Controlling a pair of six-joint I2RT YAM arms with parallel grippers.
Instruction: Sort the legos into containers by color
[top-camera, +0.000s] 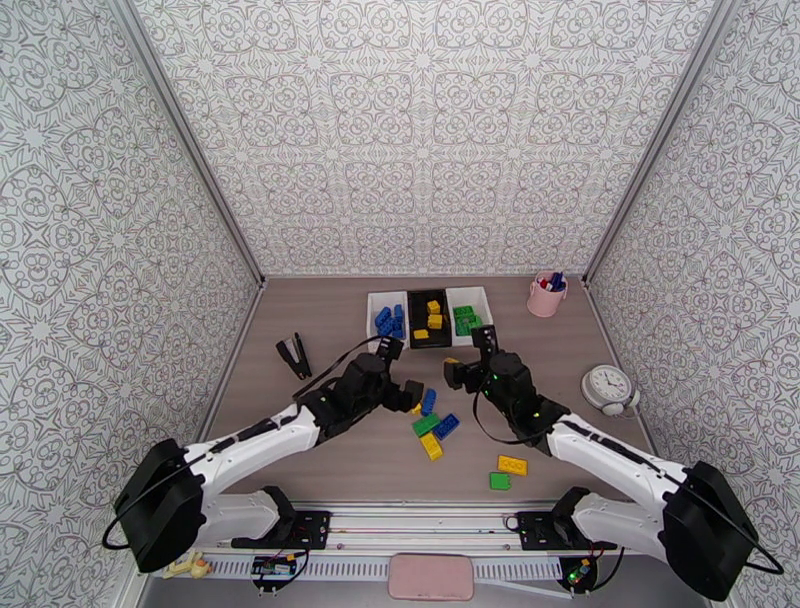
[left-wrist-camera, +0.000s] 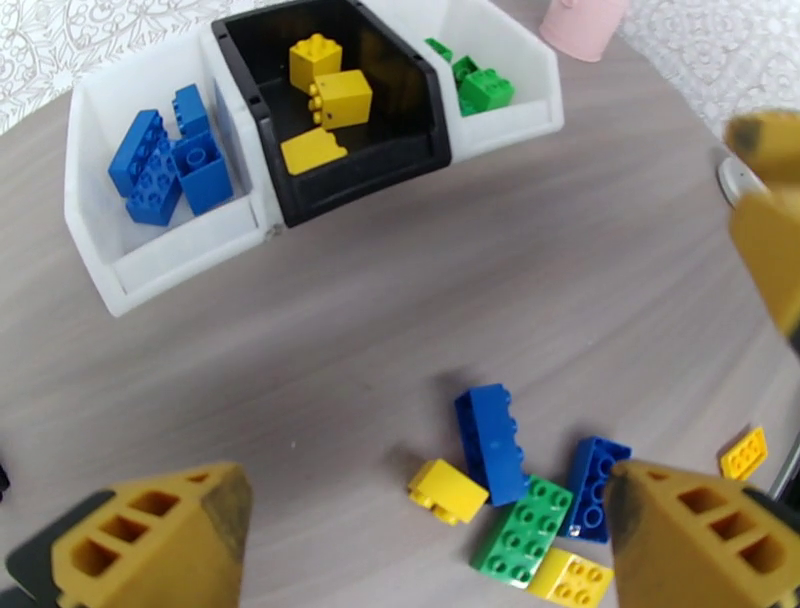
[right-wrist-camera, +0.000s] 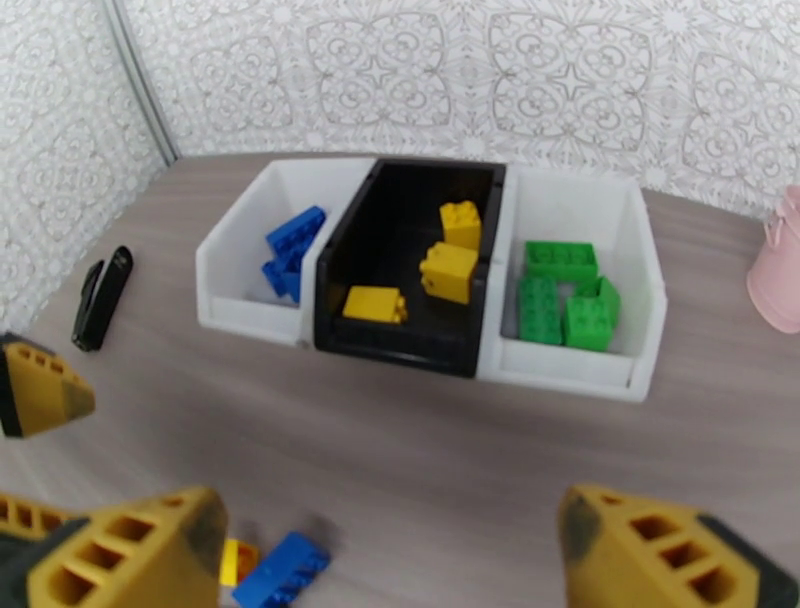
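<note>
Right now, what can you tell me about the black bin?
The black bin is a small open-top box that looks like smooth plastic, with a lower front lip. It stands upright on the table, toward the far wall. It is the middle one of a row, pressed between two white bins. Three yellow bricks lie loose inside, tipped different ways, and there is no other color in it.
</note>
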